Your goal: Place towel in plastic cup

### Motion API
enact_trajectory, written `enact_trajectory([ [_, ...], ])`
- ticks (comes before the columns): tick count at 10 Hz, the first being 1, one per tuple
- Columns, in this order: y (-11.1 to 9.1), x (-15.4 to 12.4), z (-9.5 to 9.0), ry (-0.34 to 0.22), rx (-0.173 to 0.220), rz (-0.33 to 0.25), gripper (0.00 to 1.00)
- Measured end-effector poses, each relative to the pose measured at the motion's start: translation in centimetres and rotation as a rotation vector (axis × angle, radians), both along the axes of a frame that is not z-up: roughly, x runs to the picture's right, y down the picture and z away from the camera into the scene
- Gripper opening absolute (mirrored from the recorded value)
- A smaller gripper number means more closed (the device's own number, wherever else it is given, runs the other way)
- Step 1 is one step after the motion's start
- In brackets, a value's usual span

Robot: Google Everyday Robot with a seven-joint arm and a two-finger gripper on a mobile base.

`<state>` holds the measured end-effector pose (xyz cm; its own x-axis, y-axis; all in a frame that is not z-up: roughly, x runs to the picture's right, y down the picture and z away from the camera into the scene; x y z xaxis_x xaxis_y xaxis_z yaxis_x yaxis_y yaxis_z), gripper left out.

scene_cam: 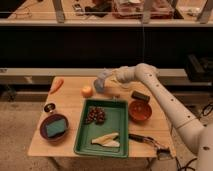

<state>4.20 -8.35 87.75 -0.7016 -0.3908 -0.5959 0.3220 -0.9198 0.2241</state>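
Observation:
My gripper (109, 78) is at the end of the arm that reaches in from the right, above the back middle of the wooden table (70, 102). Right at it is a grey-blue shape (101, 81), standing on or just over the table next to an orange (87, 91). I cannot tell whether this shape is the towel, the plastic cup, or the one over the other. A pale, see-through shape (121, 88) shows just right of the gripper, under the arm.
A green tray (80, 145) in front holds grapes (95, 116) and a pale banana-like piece (106, 140). A red bowl (139, 110) and a black block (140, 95) are on the right. A carrot (57, 85) and a dark bowl (54, 128) are on the left.

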Motion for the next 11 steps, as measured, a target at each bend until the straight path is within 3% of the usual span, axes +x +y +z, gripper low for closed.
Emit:
enact_trajectory([
  [6, 0.6, -1.6, 1.8, 0.059, 0.006, -0.031, 0.02],
  [11, 0.5, -3.7, 2.6, 0.059, 0.004, -0.055, 0.02],
])
